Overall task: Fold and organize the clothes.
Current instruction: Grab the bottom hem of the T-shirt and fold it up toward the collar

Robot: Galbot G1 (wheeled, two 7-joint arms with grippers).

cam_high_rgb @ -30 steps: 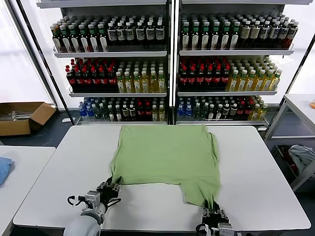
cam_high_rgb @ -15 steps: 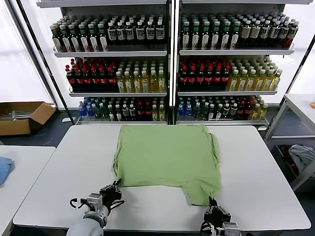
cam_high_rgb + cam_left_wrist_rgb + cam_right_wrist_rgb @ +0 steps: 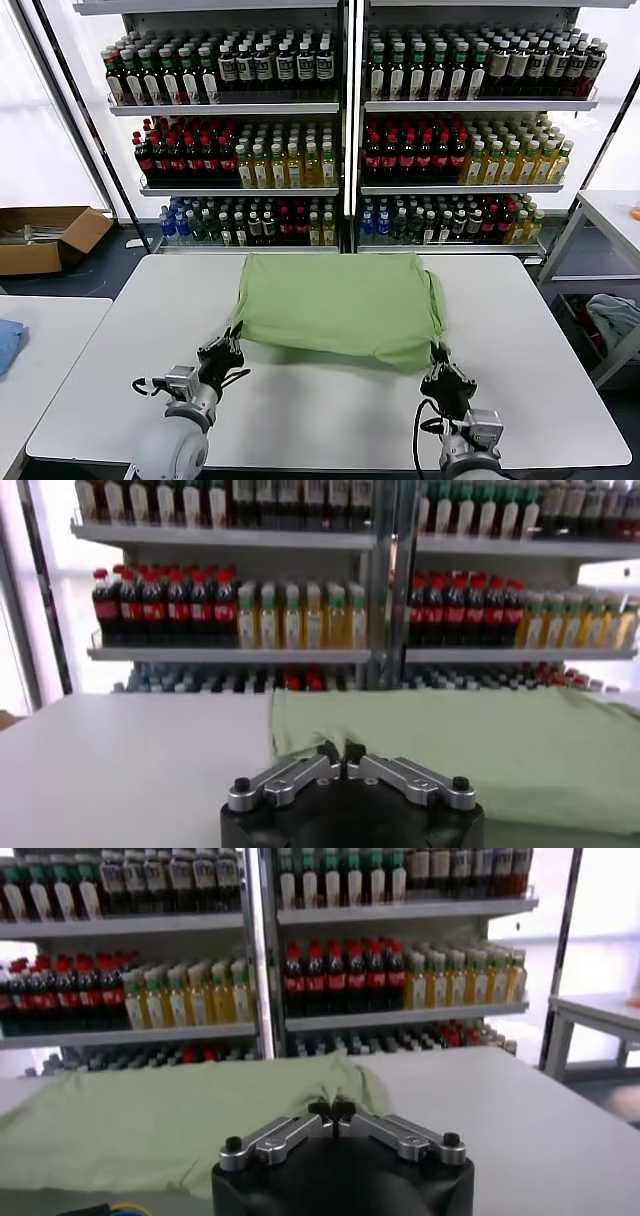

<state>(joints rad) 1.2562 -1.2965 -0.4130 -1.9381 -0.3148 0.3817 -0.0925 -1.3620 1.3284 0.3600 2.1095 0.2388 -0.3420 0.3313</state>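
got both end effectors, left [image 3: 228, 347] and right [image 3: 441, 366], pinching the shirt [image 3: 335, 305] hem on the counter [image 3: 540, 330], lifted toward the far edge so it folds in half evenly.

You have in front of you a white, rectangular tabletop [image 3: 520, 340] with rounded corners. Only one thing lies directly on it: a light green short-sleeved cotton shirt [image 3: 335, 305], which shows you its plain green side. The shirt is on the far half of the tabletop, near the middle between the two sides, and its far edge lies close to the far edge of the tabletop. Its near edge is raised a little above the surface at both near corners. The left hand [image 3: 228, 345] pinches the near left corner and the right hand [image 3: 437, 362] pinches the near right corner, both with closed fingers.
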